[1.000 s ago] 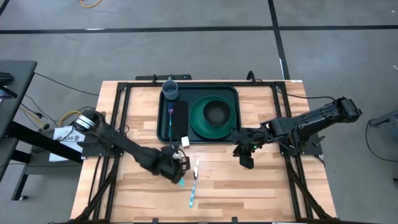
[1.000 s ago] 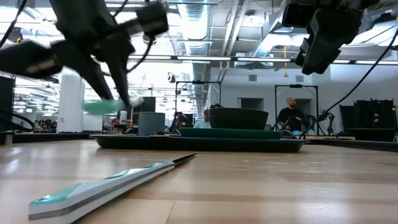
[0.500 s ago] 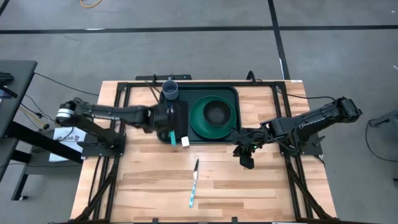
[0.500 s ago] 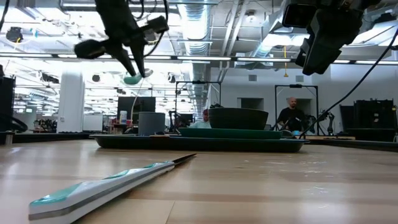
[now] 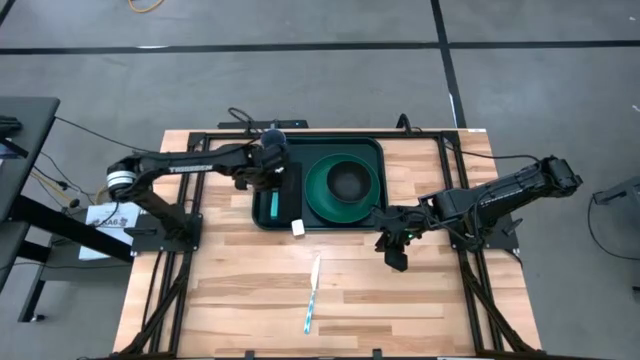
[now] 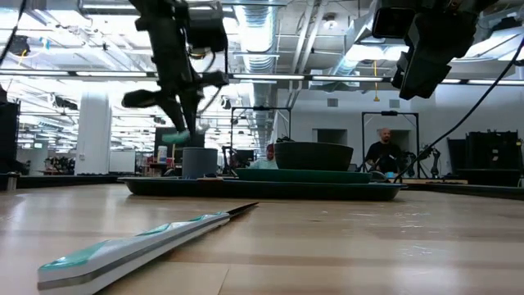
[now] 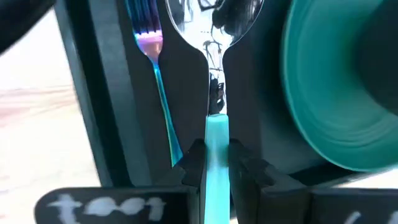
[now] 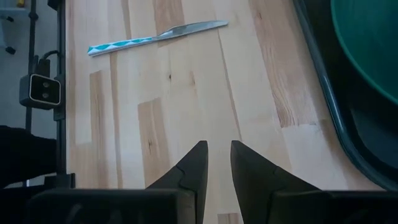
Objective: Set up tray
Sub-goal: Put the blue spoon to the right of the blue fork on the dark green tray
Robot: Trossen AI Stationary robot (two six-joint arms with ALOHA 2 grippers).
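Note:
The dark green tray [image 5: 330, 139] lies at the table's far middle. On it are a green plate [image 5: 318, 188] bearing a dark bowl, a grey cup [image 5: 273, 143] and a black napkin [image 5: 291, 190]. A teal-handled fork [image 7: 153, 62] lies on the napkin. My left gripper [image 5: 268, 185] hovers over the napkin, shut on a spoon [image 7: 214, 37] with a teal handle, right of the fork. My right gripper [image 5: 396, 252] hangs above the bare wood by the tray's near right corner, its fingers a narrow gap apart [image 8: 217, 158]. A teal-handled knife [image 5: 312, 295] lies flat on the table. My left gripper pinches the spoon by its teal handle [image 7: 216, 138] between the two fingers [image 7: 194, 163]. The steel bowl [image 7: 214, 18] sticks out ahead of them toward the table's far edge. The spoon is lifted clear above the napkin, about level with the cup's top in the low view [image 6: 176, 137].
A small white object [image 5: 297, 228] sits at the tray's near rim. The knife [image 8: 155, 36] lies on the near half of the table, with open wood around it. Black frame rails run along the table's left and right sides. People stand in the room beyond.
My left gripper, shut on the spoon throughout, has swung from the near middle of the table by the knife toward the far edge. It now stands over the tray's napkin and has come down in the last half second. The right arm has kept still.

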